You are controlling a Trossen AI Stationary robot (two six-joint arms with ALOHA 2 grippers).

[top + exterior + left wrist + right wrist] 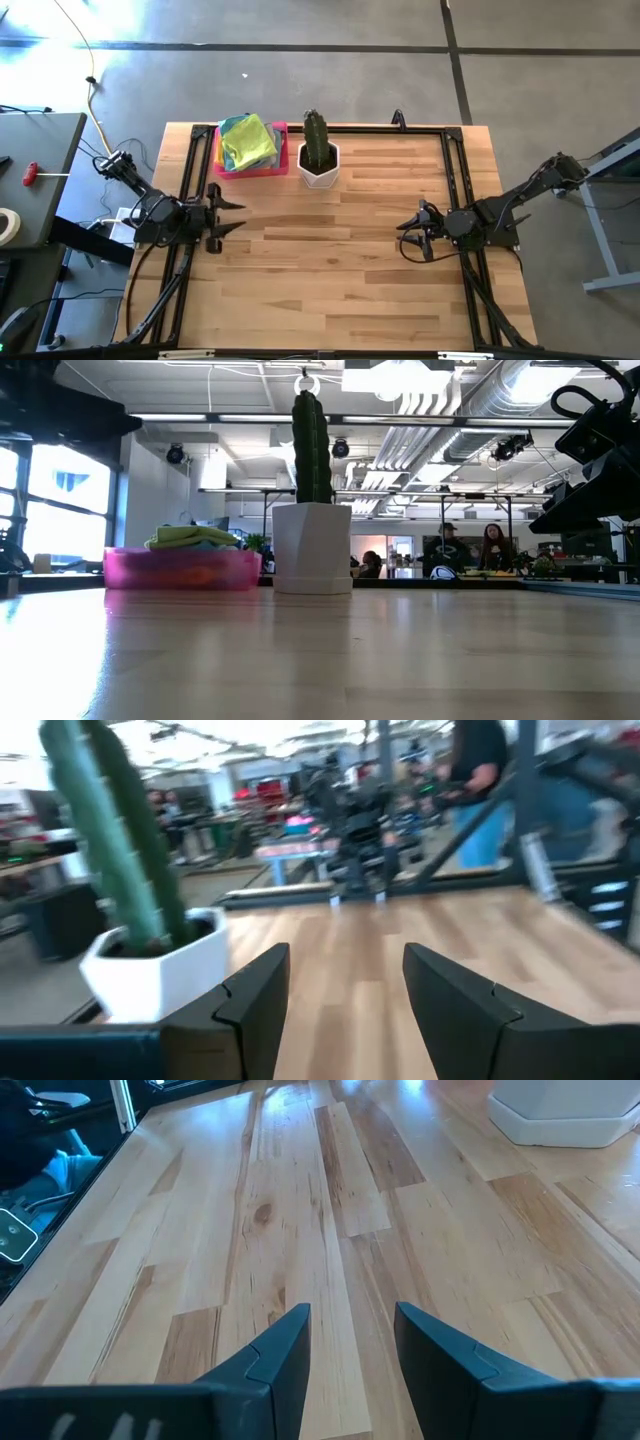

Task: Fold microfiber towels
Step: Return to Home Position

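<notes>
The microfiber towels (247,142) lie heaped in a pink tray (250,170) at the table's far left; lime green, yellow and light blue cloth shows, and in the low view the heap (190,537) rises above the tray's rim. My left gripper (238,215) stands open at the table's left side, just near of the tray, with nothing between its fingers (345,980). My right gripper (405,232) stands open at the table's right side over bare wood (350,1340), far from the towels.
A green cactus in a white pot (319,160) stands just right of the tray at the far edge. A black frame (455,170) runs along the table's left, far and right sides. Bare wood (330,260) lies between the two grippers.
</notes>
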